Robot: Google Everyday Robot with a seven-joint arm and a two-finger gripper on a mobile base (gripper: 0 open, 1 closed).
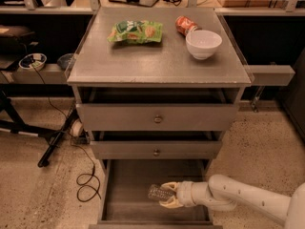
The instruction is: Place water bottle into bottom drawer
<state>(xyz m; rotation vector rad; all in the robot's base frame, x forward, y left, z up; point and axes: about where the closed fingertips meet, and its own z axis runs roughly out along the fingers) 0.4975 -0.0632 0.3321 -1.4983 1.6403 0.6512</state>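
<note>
The water bottle (157, 193) is a small clear plastic bottle, lying on its side inside the open bottom drawer (128, 194). My gripper (167, 195) reaches in from the right on a white arm and is shut around the bottle's right end, low over the drawer's grey floor. I cannot tell whether the bottle rests on the floor or hangs just above it.
On the cabinet top (157, 61) lie a green snack bag (135, 31), a red can (185, 25) and a white bowl (203, 43). Two shallower drawers with brass knobs (157, 119) are partly open above. A black cable (88, 180) lies on the floor at left.
</note>
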